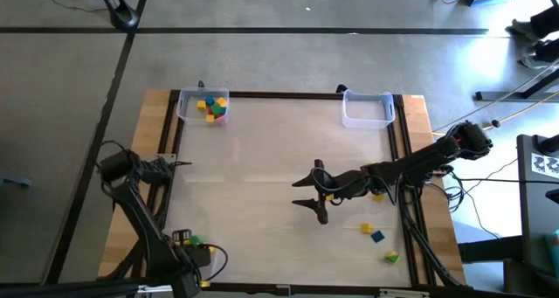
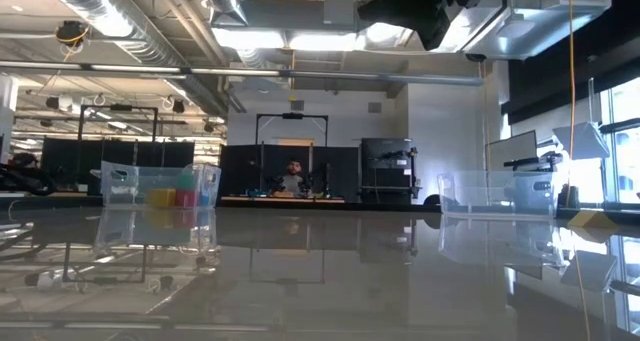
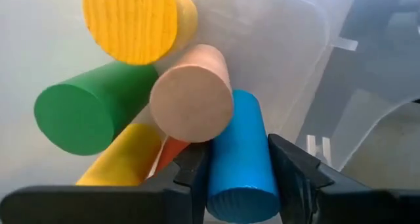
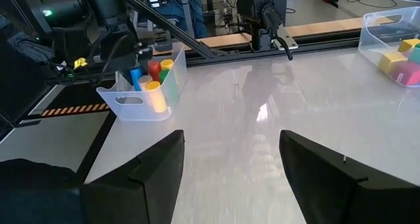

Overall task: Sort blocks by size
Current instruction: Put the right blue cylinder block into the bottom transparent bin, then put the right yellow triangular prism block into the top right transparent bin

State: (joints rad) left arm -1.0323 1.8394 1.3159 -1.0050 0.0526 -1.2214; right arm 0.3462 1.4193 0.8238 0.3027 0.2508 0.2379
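Observation:
Several small coloured blocks (image 1: 212,106) lie in a clear tray (image 1: 185,100) at the table's far left; they also show in the low view (image 2: 172,195). More loose blocks (image 1: 376,235) lie on the table at the near right. My right gripper (image 1: 300,193) hovers open and empty over the middle of the table, left of those blocks. My left gripper (image 1: 185,239) is at the near left corner, over another clear tray (image 4: 128,100) of coloured cylinders. Its fingers are closed on a blue cylinder (image 3: 239,158). My left gripper pinches the blue cylinder's round sides (image 3: 216,178) between its two fingers, near the end that faces the wrist camera. The fingers point down into the tray and lie along the cylinder. The cylinder stands among the other cylinders; its lower end is hidden.
An empty clear tray (image 1: 367,108) stands at the far right. Yellow, green, tan and orange cylinders (image 3: 190,99) crowd against the blue one in the near-left tray. Dark rails (image 1: 397,149) frame the table. A person (image 2: 292,176) sits in the room far behind.

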